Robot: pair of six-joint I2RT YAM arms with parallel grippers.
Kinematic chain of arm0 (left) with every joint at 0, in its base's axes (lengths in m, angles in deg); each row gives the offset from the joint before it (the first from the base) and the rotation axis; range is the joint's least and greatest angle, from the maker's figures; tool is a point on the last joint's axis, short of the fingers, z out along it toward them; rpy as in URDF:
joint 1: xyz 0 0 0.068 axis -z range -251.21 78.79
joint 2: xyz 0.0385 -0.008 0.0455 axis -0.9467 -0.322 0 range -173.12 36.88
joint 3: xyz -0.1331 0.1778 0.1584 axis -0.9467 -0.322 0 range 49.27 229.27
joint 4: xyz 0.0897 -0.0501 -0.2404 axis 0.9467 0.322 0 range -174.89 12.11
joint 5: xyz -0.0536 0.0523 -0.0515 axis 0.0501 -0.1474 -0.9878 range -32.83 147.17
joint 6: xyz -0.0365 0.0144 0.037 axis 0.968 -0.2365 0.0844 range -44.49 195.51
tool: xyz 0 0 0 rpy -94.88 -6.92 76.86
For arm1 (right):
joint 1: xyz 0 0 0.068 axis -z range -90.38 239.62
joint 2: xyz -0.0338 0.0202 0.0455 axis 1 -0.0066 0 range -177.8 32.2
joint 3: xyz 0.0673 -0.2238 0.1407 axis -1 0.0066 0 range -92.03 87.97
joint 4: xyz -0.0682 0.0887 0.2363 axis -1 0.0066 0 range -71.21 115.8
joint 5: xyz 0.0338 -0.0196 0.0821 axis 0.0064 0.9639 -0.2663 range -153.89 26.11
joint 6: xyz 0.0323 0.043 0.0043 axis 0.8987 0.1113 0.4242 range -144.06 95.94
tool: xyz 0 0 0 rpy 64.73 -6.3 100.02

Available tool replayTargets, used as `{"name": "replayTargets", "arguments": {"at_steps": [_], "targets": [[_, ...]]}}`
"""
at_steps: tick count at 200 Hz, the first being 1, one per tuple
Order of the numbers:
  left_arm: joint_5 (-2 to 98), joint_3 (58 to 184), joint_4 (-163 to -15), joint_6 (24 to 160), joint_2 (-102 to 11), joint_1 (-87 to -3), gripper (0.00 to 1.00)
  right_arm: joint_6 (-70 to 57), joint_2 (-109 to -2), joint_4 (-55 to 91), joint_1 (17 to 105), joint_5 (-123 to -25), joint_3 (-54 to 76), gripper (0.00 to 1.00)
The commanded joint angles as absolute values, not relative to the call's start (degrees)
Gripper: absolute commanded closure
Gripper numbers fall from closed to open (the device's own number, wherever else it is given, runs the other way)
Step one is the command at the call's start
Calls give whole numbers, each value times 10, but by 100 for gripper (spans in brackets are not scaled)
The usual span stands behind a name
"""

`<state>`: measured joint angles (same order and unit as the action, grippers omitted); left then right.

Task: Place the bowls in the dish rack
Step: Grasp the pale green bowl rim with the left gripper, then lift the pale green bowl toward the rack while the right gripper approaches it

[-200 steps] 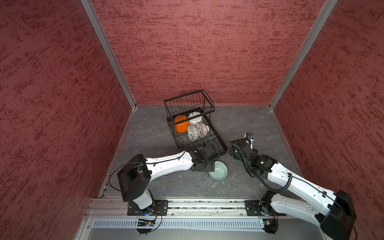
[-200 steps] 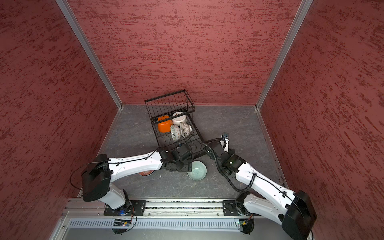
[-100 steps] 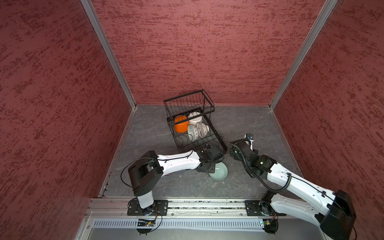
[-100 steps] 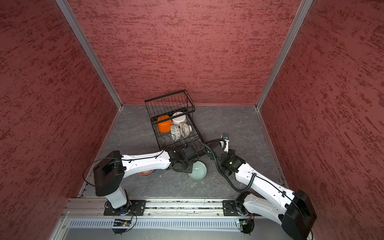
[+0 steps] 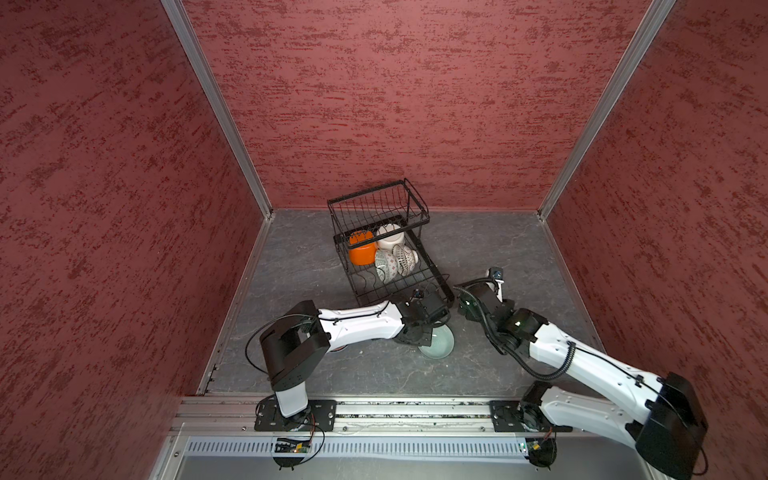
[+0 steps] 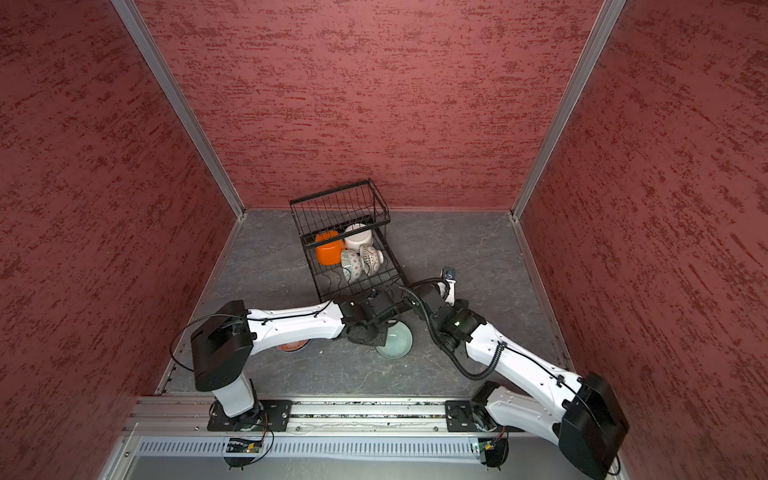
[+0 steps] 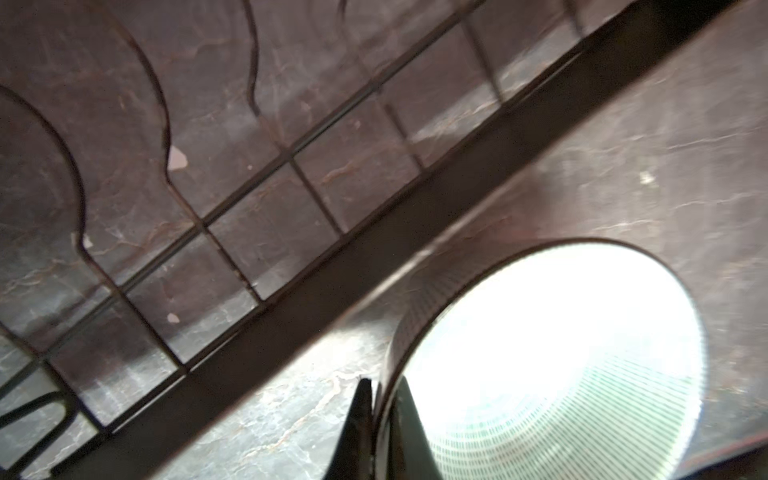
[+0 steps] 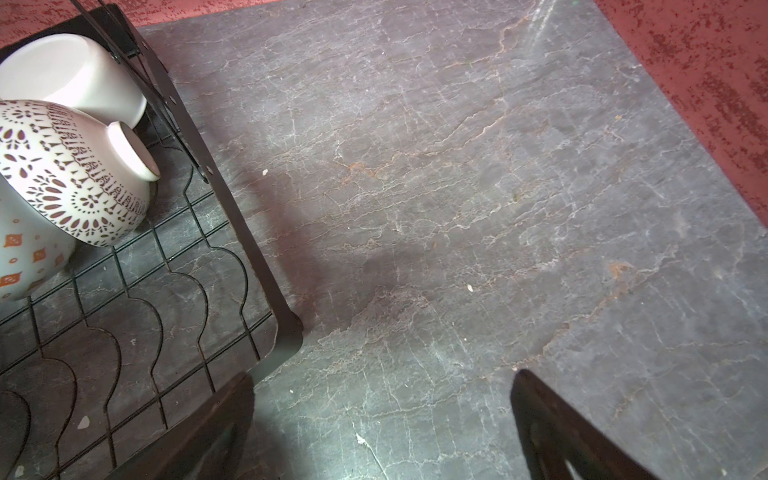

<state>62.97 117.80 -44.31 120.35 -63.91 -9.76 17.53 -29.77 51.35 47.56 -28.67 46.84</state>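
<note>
Pinches the rim of the pale green bowl point(image 7: 561, 353) with the left gripper point(image 7: 380, 432) — fingers point(image 7: 359, 424) drawn narrow, one outside the bowl's wall and one inside. Places that bowl mouth-up on the grey floor point(image 8: 457, 208), just beside the near end of the dish rack point(image 5: 411, 226) and outside it in both top views. Cannot tell whether lifted clear of the floor or resting on it.

Holds the right gripper point(image 8: 382, 449) spread wide and empty above bare floor, near the rack's near corner.

Shows four bowls in the rack's lower tier: an orange bowl point(image 5: 361, 253) and a white bowl point(image 5: 390, 239) at the back, partly under the raised basket. In front of them, tipped on their sides and touching each other — a brown-patterned bowl point(image 8: 70, 174) and an orange-patterned bowl point(image 8: 25, 249).

Also on the floor, mostly hidden under the left arm: a reddish bowl point(image 6: 293, 345).
</note>
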Motion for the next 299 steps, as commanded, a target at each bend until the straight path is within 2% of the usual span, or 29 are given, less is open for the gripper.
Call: {"name": "replayTargets", "arguments": {"at_steps": [1, 180, 232, 299], "targets": [[649, 1175, -441, 1191, -643, -91, 100, 184, -301, 512, 476, -272, 454, 2], [706, 1128, -484, 1161, -440, -78, 100, 157, -325, 507, 476, -309, 417, 2], [687, 1073, -502, 1182, -366, -129, 100, 127, -345, 509, 477, -338, 388, 2], [692, 1046, -483, 1202, -322, -199, 100, 101, -357, 478, 468, -465, 339, 3]]}}
